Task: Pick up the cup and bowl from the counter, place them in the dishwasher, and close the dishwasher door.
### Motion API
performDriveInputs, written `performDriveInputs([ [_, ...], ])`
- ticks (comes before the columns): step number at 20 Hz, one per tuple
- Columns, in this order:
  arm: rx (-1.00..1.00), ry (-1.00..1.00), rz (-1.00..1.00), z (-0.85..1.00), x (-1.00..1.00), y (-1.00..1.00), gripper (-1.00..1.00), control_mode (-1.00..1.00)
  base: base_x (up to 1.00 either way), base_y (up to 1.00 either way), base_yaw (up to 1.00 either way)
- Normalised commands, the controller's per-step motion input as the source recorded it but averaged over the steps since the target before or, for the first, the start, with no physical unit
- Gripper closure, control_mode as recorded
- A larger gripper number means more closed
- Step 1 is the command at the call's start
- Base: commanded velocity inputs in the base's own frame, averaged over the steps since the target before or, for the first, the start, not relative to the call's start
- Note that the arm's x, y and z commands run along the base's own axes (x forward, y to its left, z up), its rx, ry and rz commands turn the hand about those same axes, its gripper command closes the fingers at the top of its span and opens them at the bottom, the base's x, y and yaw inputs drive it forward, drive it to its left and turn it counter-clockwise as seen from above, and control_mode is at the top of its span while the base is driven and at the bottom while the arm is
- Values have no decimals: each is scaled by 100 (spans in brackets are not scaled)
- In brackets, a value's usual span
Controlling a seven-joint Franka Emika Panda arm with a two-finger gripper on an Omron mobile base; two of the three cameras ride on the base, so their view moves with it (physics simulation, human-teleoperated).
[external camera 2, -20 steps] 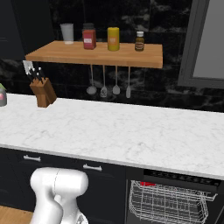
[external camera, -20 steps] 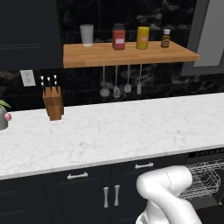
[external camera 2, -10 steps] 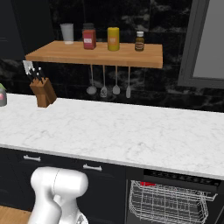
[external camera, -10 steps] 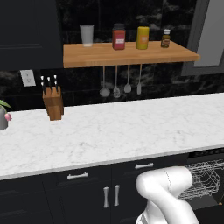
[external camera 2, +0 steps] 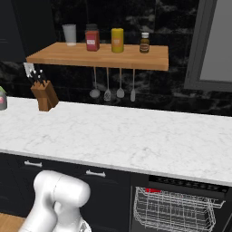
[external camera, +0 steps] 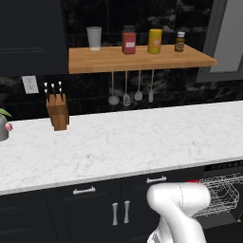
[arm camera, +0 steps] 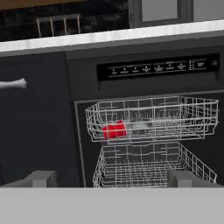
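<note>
The dishwasher point(arm camera: 153, 144) stands open straight ahead in the hand view, with its control strip under the white marble counter point(arm camera: 109, 36). Two grey wire racks show inside. A small red thing point(arm camera: 114, 130), which looks like the cup, lies at the left of the upper rack. My gripper point(arm camera: 113, 178) is low in front of the racks, open wide, with nothing between its fingers. The base views show the counter point(external camera: 118, 142) bare in the middle and the dishwasher point(external camera 2: 181, 208) below its right end. The bowl and the dishwasher door are out of view.
A knife block point(external camera: 58, 111) stands at the back left of the counter, beside a potted plant point(external camera: 3, 126) at the edge. Above hangs a wooden shelf point(external camera: 137, 59) with a tumbler, jars and hanging utensils point(external camera: 127, 92). Black cabinets point(external camera: 95, 209) with silver handles sit left of the dishwasher.
</note>
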Motion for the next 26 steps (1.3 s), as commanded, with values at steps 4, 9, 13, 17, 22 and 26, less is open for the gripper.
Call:
performDriveInputs([
  [4,-15,-31,0,9,58,56,-100,-100,0,0,0],
  [9,-5,0,0,-68,46,-9,-100,-100,0,0,0],
  [13,0,4,0,-73,-6,-64,-100,-100,0,0,0],
  [17,3,0,0,-38,-42,-84,-100,-100,0,0,0],
  [22,2,0,0,-17,-96,-84,-100,-100,0,0,0],
  [26,0,7,1,-51,-68,-71,-100,-100,0,0,0],
])
